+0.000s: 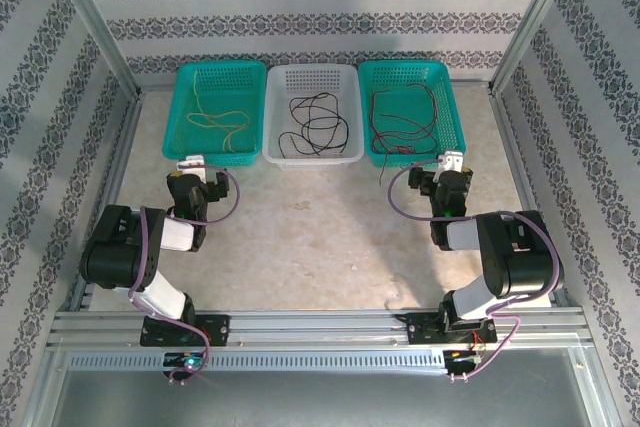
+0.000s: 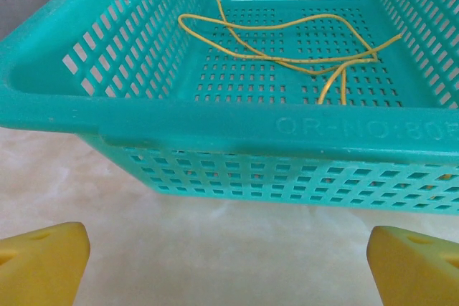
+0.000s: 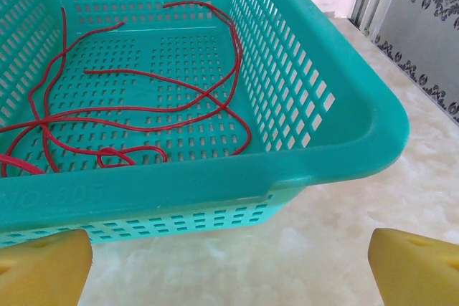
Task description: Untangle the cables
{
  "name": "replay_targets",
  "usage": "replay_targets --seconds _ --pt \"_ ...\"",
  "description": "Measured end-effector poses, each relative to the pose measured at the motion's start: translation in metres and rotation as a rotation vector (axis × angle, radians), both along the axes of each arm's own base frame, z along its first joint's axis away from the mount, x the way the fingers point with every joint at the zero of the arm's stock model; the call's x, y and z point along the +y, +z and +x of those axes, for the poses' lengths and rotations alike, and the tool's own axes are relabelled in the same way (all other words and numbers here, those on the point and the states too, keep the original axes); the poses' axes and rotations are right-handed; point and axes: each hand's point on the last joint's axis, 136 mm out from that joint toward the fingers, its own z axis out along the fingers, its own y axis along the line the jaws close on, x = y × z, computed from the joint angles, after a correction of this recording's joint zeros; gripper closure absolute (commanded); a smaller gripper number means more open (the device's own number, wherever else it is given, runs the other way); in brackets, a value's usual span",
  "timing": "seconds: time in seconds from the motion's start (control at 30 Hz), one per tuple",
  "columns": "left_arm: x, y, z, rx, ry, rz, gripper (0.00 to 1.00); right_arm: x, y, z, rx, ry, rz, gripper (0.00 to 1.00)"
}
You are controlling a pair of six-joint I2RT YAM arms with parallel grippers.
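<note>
The cables lie sorted by colour in three baskets along the back of the table. A yellow cable (image 1: 222,117) (image 2: 287,59) loops in the left teal basket (image 1: 178,107) (image 2: 215,123). Black cables (image 1: 315,122) lie in the white basket (image 1: 313,159). A red cable (image 1: 405,117) (image 3: 143,105) curls in the right teal basket (image 1: 455,107) (image 3: 215,177). My left gripper (image 1: 192,162) (image 2: 229,263) is open just in front of the left basket, nothing between its yellow fingers (image 2: 43,263). My right gripper (image 1: 453,160) (image 3: 229,266) is open before the right basket's near right corner, holding nothing.
The beige tabletop (image 1: 320,237) stretches between the baskets and the arm bases. Patterned walls and metal frame posts close in the left, right and back sides. Purple cords (image 1: 395,202) loop off both arms.
</note>
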Motion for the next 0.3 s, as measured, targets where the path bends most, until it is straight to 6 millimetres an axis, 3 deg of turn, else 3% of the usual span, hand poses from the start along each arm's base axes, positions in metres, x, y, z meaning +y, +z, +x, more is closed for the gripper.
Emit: replay_targets --seconds 0.3 --pt "-0.0072 -0.0005 0.0013 0.002 -0.044 -0.005 0.01 0.0002 0.0015 0.0020 -0.003 0.017 0.006 0.02"
